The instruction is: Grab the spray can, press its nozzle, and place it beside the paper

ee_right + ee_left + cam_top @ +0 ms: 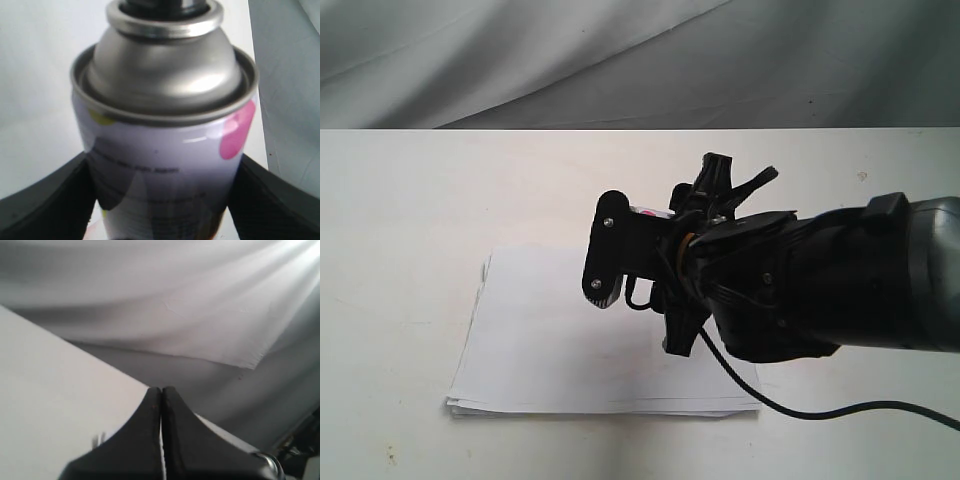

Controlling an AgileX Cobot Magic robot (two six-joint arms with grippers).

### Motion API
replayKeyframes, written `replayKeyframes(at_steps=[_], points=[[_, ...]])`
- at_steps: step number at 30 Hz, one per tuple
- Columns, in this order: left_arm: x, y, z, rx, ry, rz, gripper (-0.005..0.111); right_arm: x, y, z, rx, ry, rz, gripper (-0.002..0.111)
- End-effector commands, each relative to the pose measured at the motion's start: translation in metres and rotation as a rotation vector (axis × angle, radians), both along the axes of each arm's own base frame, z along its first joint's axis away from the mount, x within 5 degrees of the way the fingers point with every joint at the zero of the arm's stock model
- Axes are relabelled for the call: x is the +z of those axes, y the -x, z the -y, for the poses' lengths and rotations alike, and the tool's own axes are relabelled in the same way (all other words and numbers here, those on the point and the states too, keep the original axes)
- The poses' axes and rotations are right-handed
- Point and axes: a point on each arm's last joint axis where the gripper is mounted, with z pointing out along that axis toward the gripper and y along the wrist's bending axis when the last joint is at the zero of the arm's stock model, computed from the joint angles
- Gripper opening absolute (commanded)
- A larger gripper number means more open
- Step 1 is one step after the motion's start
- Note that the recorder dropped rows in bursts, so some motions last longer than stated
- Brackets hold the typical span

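In the right wrist view the spray can (165, 100) fills the frame: a silver domed shoulder over a pale printed label with a pink and a yellow dot. Only the base of its black nozzle (160, 4) shows at the frame edge. My right gripper (162, 200) is shut on the can's body, one black finger (45, 200) on each side. From the exterior view the right gripper (642, 255) hangs above the white paper (560, 340), and only a sliver of the can (645, 212) shows. My left gripper (161, 392) is shut on nothing, away from the can.
The paper stack lies on a white table (400, 220) with a grey cloth backdrop (620, 60) behind. A black cable (840, 410) trails from the right arm across the table's near right side. The left arm is out of the exterior view.
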Motion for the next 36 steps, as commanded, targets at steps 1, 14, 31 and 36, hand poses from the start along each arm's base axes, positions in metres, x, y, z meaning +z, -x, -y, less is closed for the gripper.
replayKeyframes(at_steps=[1,14,31,36], points=[[-0.002,-0.002,0.013,-0.139,0.081,-0.148,0.0,0.007,0.0,-0.001,0.019,0.009,0.029,0.0],[0.09,-0.087,0.032,-0.431,-0.193,-0.444,0.0,0.007,0.0,-0.001,0.02,0.01,0.029,0.0],[0.053,-0.218,0.047,-1.156,-0.122,-0.292,0.0,0.007,0.0,0.0,0.018,0.014,0.029,0.0],[0.032,-0.23,0.043,-1.113,-0.134,-0.343,0.0,0.007,0.0,0.0,0.018,0.014,0.029,0.0]])
